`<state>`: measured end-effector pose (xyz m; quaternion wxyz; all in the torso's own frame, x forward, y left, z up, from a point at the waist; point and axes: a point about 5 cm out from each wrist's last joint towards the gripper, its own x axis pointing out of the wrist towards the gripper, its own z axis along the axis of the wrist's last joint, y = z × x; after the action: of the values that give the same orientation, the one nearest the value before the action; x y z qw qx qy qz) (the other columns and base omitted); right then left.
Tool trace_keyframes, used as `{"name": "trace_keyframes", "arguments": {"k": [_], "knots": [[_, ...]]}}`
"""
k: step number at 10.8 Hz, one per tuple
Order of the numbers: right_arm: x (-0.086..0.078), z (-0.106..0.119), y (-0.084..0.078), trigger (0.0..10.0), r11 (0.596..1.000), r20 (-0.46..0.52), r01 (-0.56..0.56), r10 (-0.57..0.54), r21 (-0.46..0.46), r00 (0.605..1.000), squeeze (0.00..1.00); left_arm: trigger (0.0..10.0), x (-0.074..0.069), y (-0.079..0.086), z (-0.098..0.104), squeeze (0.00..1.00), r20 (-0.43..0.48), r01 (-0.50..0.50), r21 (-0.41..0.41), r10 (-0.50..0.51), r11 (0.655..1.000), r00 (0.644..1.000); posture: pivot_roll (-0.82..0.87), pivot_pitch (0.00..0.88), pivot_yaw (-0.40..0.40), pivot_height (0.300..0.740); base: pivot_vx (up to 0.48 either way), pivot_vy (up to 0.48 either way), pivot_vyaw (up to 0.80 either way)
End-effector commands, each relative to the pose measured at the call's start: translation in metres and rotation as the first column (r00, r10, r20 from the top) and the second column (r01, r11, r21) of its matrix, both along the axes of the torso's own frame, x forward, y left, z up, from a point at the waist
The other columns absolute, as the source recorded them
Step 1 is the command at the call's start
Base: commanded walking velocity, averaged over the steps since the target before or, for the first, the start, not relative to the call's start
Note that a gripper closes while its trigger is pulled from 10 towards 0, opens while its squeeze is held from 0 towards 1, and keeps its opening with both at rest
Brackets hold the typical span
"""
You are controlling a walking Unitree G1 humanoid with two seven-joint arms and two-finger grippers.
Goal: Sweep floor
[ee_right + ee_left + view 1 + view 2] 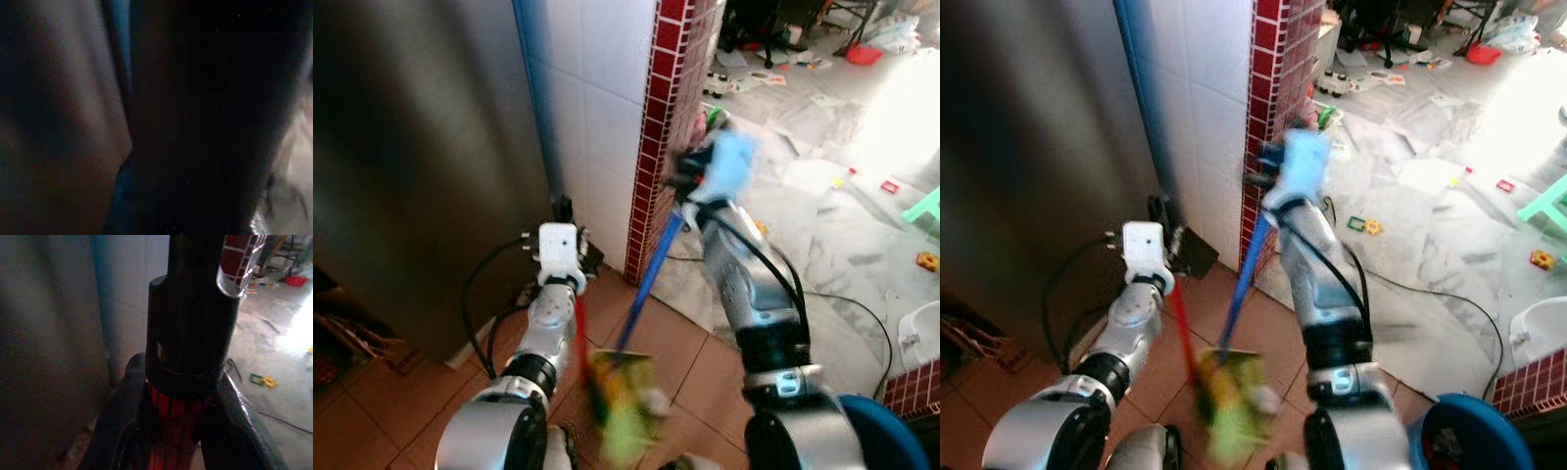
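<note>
The floor [675,362] comes in two parts: terracotta tile close to the robot and pale marble further out on its right, where papers and small toys lie scattered. A large steel appliance [411,166] stands on the robot's left, next to a white tiled wall that ends in a red brick-tile pillar [656,127]. A blue bin [1469,436] sits by the robot's right side.

The right arm reaches forward and up, and its right end effector [690,181] sits at the upper end of a blue broom handle [651,274]; blur and the dark wrist view make it impossible to tell how the fingers stand. The handle slants down and back toward the robot, ending at a yellow-green broom head [622,397] on the tile between the two arms.

The left end effector [181,396] has its fingers pinched on a red handle with a black cap [190,328]. In the head views this red handle [579,338] runs down from the left wrist to the same blurred head area; whether it belongs to a dustpan cannot be told.

Both long axes slope from the end effectors down to the floor near the robot's feet, so the head lies below and behind both end effectors. The right arm, higher on the blue handle, looks best placed to swing the head toward the marble.
</note>
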<state>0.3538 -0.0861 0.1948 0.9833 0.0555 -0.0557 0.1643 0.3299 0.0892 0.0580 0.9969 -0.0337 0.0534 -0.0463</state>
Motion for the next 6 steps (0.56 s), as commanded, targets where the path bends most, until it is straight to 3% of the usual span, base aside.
{"name": "trace_keyframes", "arguments": {"k": [1, 4, 6], "knots": [[-0.003, 0.037, 0.001, 10.0, 0.997, 0.211, -0.025, 0.040, -0.072, 0.977, 0.00, 10.0, 0.003, -0.006, 0.003, 0.00, -0.008, 0.019, -0.034, -0.019, 0.999, 1.000, -0.11, 0.016, -0.024, 0.740, 0.000, 0.000, 0.00], [-0.006, 0.057, -0.022, 10.0, 0.986, 0.360, 0.071, -0.012, -0.150, 0.933, 0.00, 10.0, 0.003, -0.006, 0.002, 0.00, -0.012, 0.028, -0.040, -0.029, 0.999, 1.000, -0.11, 0.020, -0.018, 0.740, 0.000, 0.000, 0.00], [-0.007, 0.055, -0.035, 10.0, 0.965, 0.412, 0.146, -0.045, -0.218, 0.910, 0.00, 10.0, 0.003, -0.007, 0.002, 0.00, -0.014, 0.043, -0.038, -0.044, 0.998, 0.999, -0.11, 0.020, -0.013, 0.740, 0.000, 0.000, 0.00]]}}
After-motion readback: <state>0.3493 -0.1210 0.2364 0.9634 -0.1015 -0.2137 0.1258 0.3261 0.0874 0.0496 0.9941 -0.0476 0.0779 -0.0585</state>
